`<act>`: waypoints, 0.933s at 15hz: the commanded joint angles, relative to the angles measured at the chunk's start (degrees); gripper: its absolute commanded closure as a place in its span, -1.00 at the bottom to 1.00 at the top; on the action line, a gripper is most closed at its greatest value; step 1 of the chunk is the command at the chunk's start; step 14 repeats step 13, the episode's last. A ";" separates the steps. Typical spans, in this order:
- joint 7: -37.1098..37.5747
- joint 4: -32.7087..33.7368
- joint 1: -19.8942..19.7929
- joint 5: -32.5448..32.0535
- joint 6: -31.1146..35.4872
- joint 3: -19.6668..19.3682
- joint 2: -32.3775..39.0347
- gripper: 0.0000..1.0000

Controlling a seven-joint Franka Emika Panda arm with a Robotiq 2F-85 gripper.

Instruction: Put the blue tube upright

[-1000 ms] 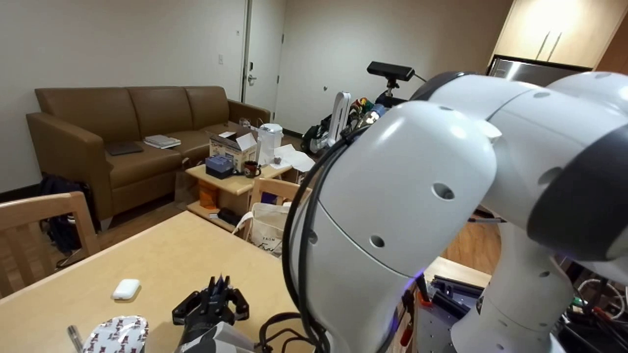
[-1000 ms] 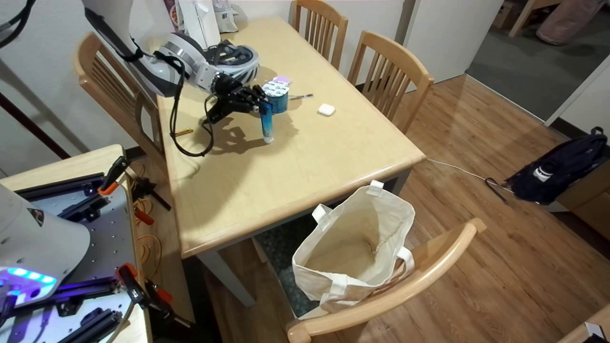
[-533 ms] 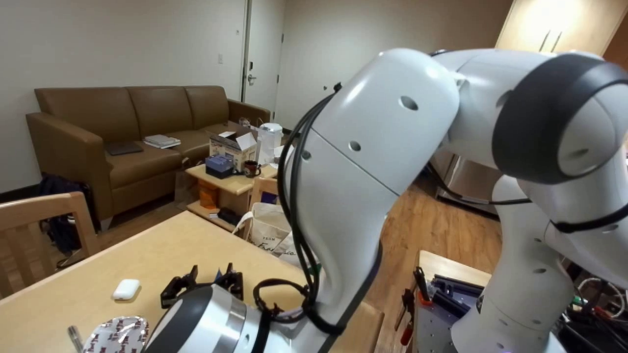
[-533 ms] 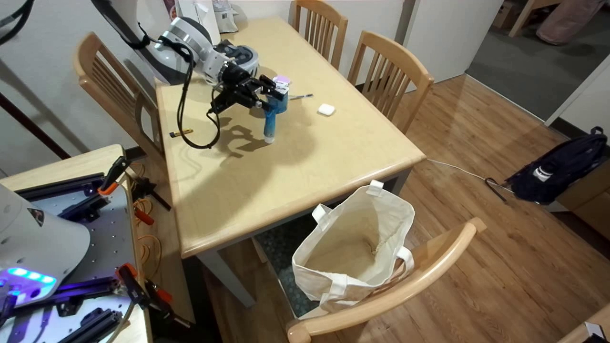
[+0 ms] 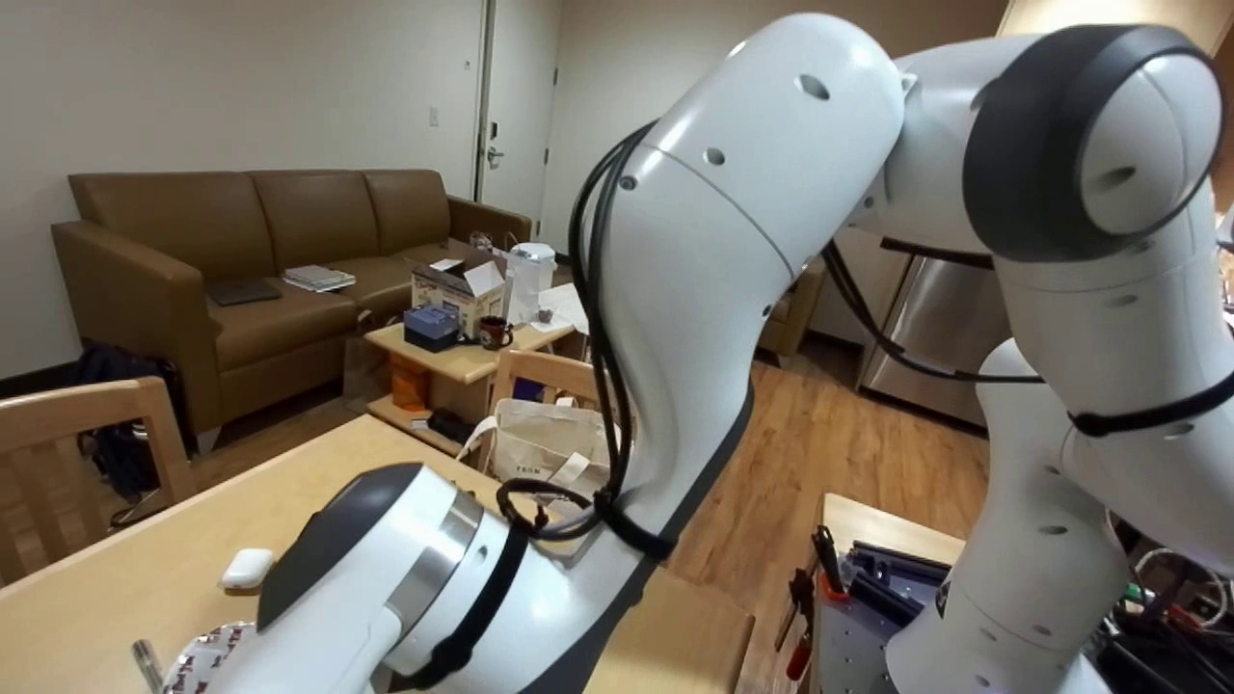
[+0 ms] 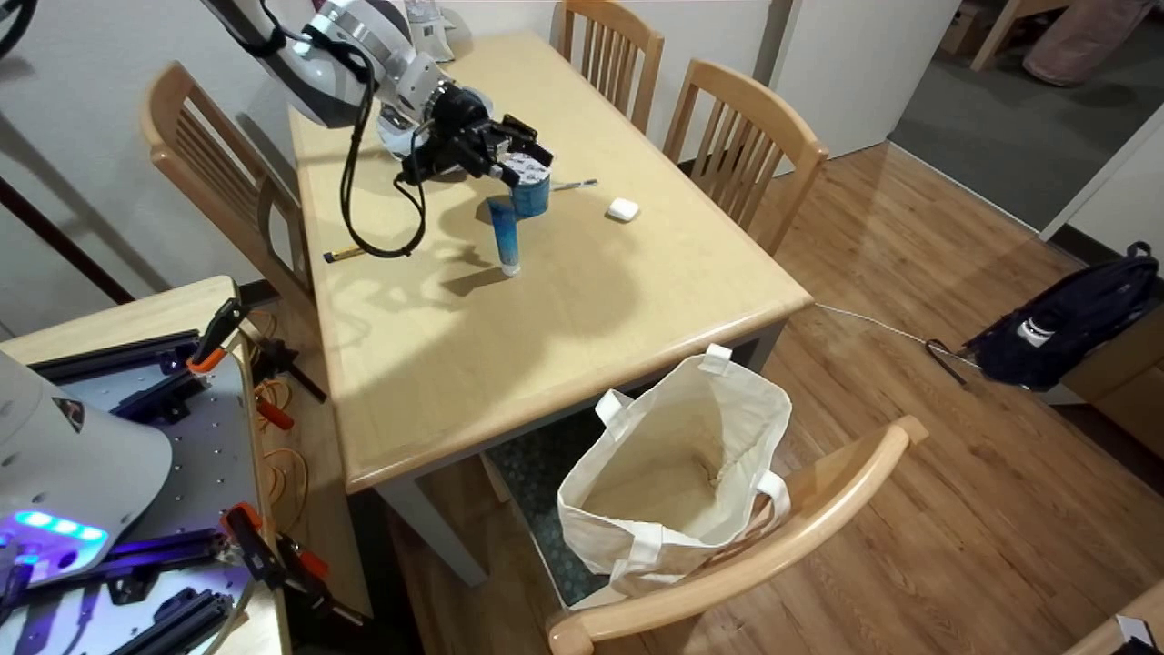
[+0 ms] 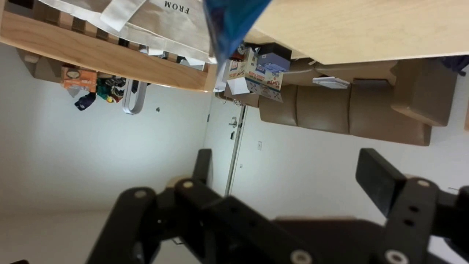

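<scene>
The blue tube (image 6: 505,236) stands on its white cap on the wooden table, close to upright with its flat end up. My gripper (image 6: 529,166) is above and behind it in an exterior view, apart from it, with its jaws spread wide. In the wrist view, the gripper (image 7: 285,170) has nothing between its fingers, and the flat end of the blue tube (image 7: 232,22) shows at the top edge, outside the jaws. The arm (image 5: 415,578) hides both the tube and the gripper in an exterior view.
Close behind the tube is a round blue tin (image 6: 530,194) with a patterned lid. A pen (image 6: 575,185), a white case (image 6: 623,209) and a yellow cutter (image 6: 344,254) lie on the table. A tote bag (image 6: 673,509) sits on the chair at the table's end.
The gripper has opened and let go of the blue tube, then moved up and away from it. The tube has stayed standing on the table.
</scene>
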 commanded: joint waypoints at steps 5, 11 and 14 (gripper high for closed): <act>-12.73 -10.86 -10.89 -2.07 23.11 4.12 -12.20 -1.00; -17.22 -17.92 -17.24 -4.59 47.93 2.08 -15.40 -1.00; -15.85 -15.55 -15.56 -2.82 45.02 1.41 -13.52 -1.00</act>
